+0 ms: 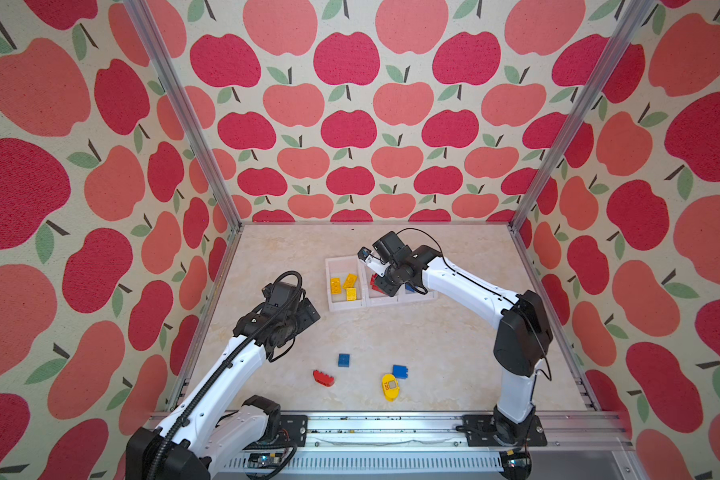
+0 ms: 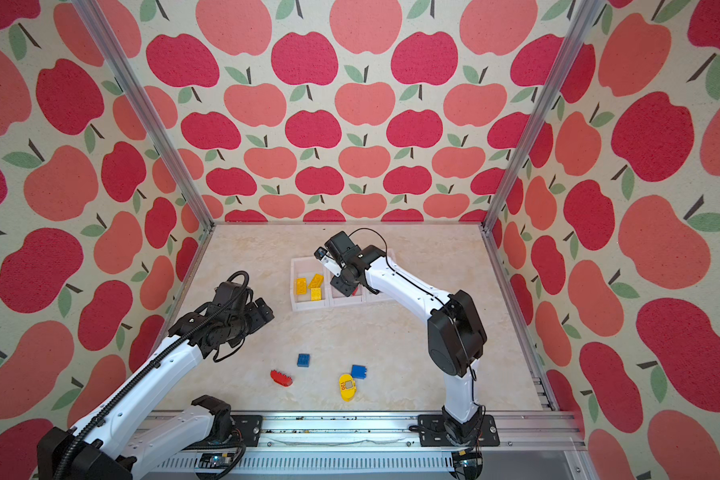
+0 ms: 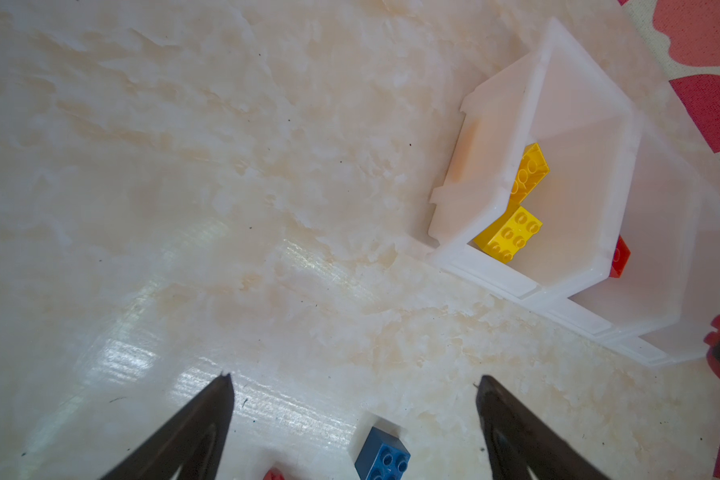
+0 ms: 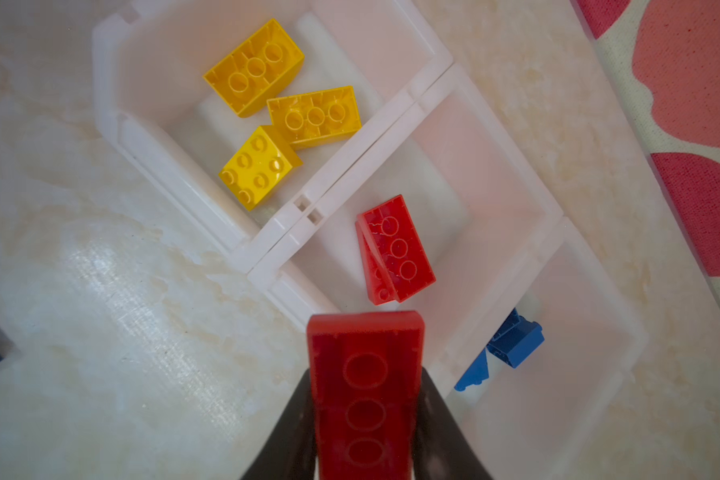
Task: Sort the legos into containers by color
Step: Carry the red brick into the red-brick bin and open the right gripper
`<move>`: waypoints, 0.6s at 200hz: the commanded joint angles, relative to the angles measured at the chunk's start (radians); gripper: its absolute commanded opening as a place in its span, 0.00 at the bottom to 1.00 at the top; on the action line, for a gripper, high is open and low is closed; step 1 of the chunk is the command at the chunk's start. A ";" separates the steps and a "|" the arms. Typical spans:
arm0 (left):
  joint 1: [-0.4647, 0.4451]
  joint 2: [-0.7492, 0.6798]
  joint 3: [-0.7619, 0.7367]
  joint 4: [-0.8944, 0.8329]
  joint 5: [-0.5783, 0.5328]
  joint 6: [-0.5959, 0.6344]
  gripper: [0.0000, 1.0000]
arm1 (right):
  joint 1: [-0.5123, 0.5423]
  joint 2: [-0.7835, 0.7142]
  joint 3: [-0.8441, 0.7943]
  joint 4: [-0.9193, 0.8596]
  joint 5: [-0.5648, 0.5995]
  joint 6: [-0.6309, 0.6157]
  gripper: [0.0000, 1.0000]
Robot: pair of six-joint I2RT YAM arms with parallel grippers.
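Both top views look steeply down from high over the table's (image 1: 391,332) six o'clock edge and share nearly the whole scene. The left wrist camera, at nine o'clock, looks down from close above the table toward the containers (image 3: 474,166). The right wrist camera hangs just above them at twelve o'clock. Both wrist views share those containers.

The left arm (image 1: 246,359), at the lower left of a top view, and the right arm (image 1: 466,286), at the right, share one build: glossy white rounded links dotted with small dark screw holes, joined by bulky black joints. A ribbed black hose (image 1: 179,419) runs along the left arm, and a thin black cable (image 1: 416,229) follows the right. The left gripper (image 3: 354,377) has dark, tapering fingers (image 3: 192,432)
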 commanded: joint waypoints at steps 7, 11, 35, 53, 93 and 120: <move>0.005 -0.005 0.017 -0.007 -0.001 0.004 0.93 | -0.018 0.084 0.080 -0.015 0.074 -0.020 0.17; 0.005 -0.004 0.017 -0.008 -0.001 0.004 0.93 | -0.020 0.093 0.088 -0.012 0.080 -0.028 0.17; 0.006 -0.005 0.019 -0.012 -0.001 0.001 0.93 | -0.034 0.154 0.136 0.012 0.118 -0.074 0.17; 0.004 -0.001 0.021 -0.017 -0.001 0.001 0.93 | -0.043 0.195 0.174 0.017 0.133 -0.099 0.17; 0.003 0.006 0.028 -0.021 -0.004 0.000 0.93 | -0.059 0.255 0.215 0.036 0.151 -0.137 0.18; 0.003 0.018 0.034 -0.017 -0.004 -0.001 0.93 | -0.069 0.277 0.227 0.050 0.154 -0.146 0.19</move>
